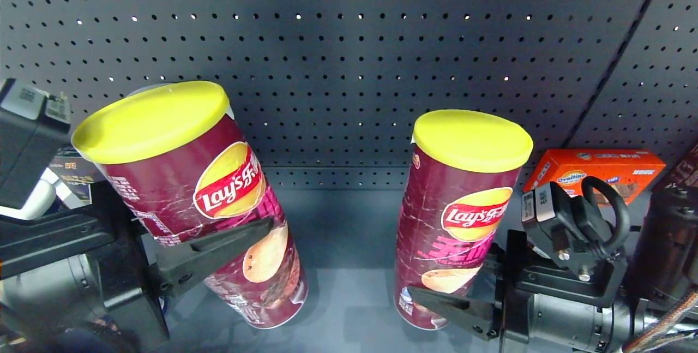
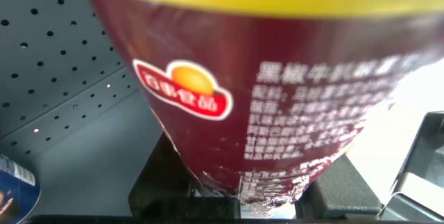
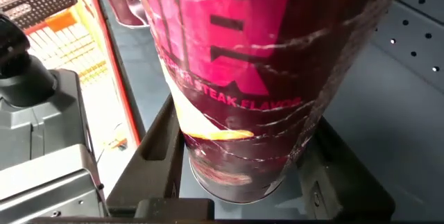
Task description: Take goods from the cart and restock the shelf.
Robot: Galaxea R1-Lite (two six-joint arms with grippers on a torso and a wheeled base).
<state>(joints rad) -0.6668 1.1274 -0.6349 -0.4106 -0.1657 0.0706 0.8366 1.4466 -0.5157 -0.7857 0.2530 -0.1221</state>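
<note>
The left gripper [image 1: 226, 235], lower left of frame, clamps the tilted chip can [image 1: 180, 178] at mid-height; the right gripper [image 1: 455, 287], lower right, clamps the upright chip can [image 1: 463, 200] near its base. The arms enter from the lower corners.

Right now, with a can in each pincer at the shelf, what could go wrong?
1. The left can sits tilted in the left pincer, its top leaning to the robot's left. Released like this, it would probably topple.
2. Its base points toward the right can, held nearly upright by the right pincer. A slide could knock that one.
3. The orange box lies just beyond the right arm, so a careless withdrawal might nudge it.
</note>
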